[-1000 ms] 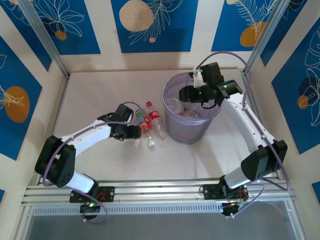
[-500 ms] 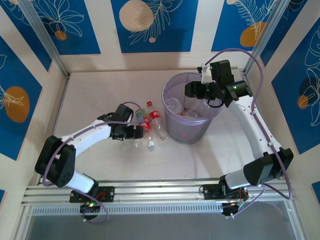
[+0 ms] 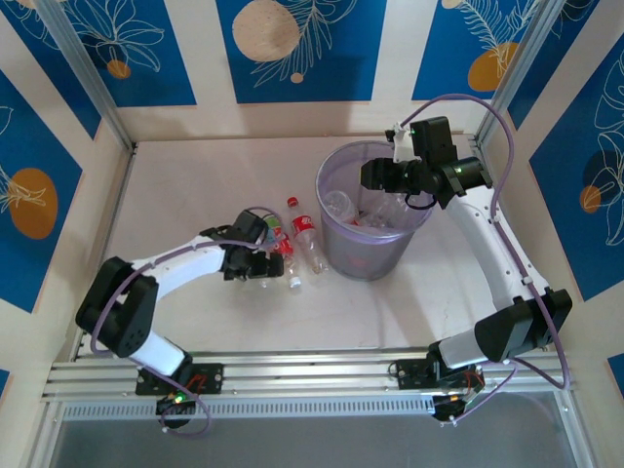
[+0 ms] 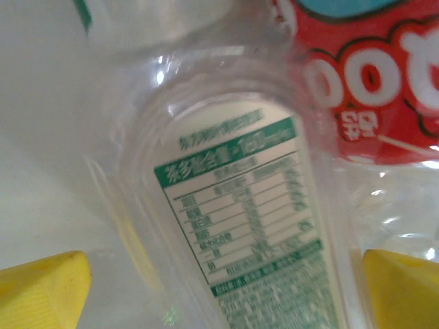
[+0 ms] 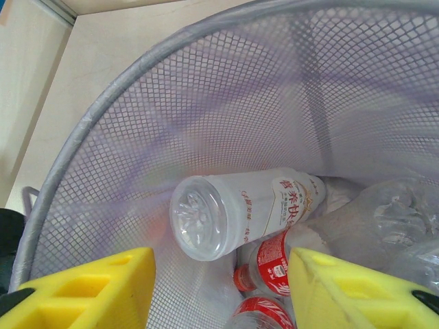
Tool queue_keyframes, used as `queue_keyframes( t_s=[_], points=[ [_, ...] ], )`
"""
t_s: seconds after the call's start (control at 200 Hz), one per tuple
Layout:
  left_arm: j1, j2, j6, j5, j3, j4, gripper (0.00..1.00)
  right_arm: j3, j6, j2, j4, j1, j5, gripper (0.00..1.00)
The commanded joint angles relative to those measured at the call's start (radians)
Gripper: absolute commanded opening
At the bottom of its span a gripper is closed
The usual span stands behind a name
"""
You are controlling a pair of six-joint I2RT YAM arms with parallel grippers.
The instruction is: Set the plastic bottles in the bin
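Observation:
Three plastic bottles lie side by side on the table left of the bin (image 3: 366, 255). Two carry red labels (image 3: 305, 230) (image 3: 285, 245). The third is clear with a green label (image 4: 240, 205), and a red-labelled one (image 4: 374, 82) lies against it. My left gripper (image 3: 263, 265) is low over this group, open wide, its yellow fingertips (image 4: 41, 288) on either side of the green-labelled bottle. My right gripper (image 3: 375, 177) hangs open above the bin's rim with nothing between its fingers (image 5: 82, 291). Inside the bin lie a white-labelled bottle (image 5: 240, 209) and red-labelled ones (image 5: 271, 264).
The bin's mesh wall (image 5: 206, 103) rises around the right gripper. Aluminium frame posts and patterned panels enclose the table on three sides. Bare tabletop (image 3: 185, 185) stretches to the far left of the bottles.
My left gripper has opened wide and slid slightly nearer over the green-labelled bottle. My right gripper rose a little from the bin's mouth, then held still.

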Motion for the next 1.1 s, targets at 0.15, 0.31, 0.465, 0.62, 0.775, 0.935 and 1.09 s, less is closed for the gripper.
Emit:
queue_keyframes(
  t_s=[0.15, 0.31, 0.465, 0.62, 0.775, 0.935, 1.09],
  points=[
    [-0.009, -0.017, -0.014, -0.053, -0.029, -0.059, 0.87, -0.009, -0.005, -0.005, 0.005, -0.006, -0.024, 0.54],
    [-0.009, -0.038, -0.001, -0.068, -0.024, -0.062, 0.72, -0.009, -0.001, -0.005, 0.012, -0.005, -0.031, 0.54],
    [-0.01, -0.065, 0.028, -0.07, -0.008, -0.047, 0.64, 0.0, -0.007, -0.009, 0.0, -0.003, -0.025, 0.54],
    [-0.004, -0.124, 0.117, -0.073, 0.018, -0.023, 0.58, 0.041, 0.002, -0.018, -0.034, 0.001, -0.029, 0.54],
    [0.0, -0.219, 0.258, -0.062, 0.053, 0.039, 0.43, 0.115, 0.036, -0.026, -0.051, 0.03, -0.087, 0.54],
    [0.0, -0.328, 0.337, 0.033, 0.056, 0.148, 0.3, 0.164, 0.085, -0.008, -0.021, 0.113, -0.121, 0.54],
    [0.001, -0.393, 0.339, 0.144, 0.038, 0.247, 0.15, 0.237, 0.103, 0.048, -0.008, 0.19, -0.116, 0.55]
  ],
)
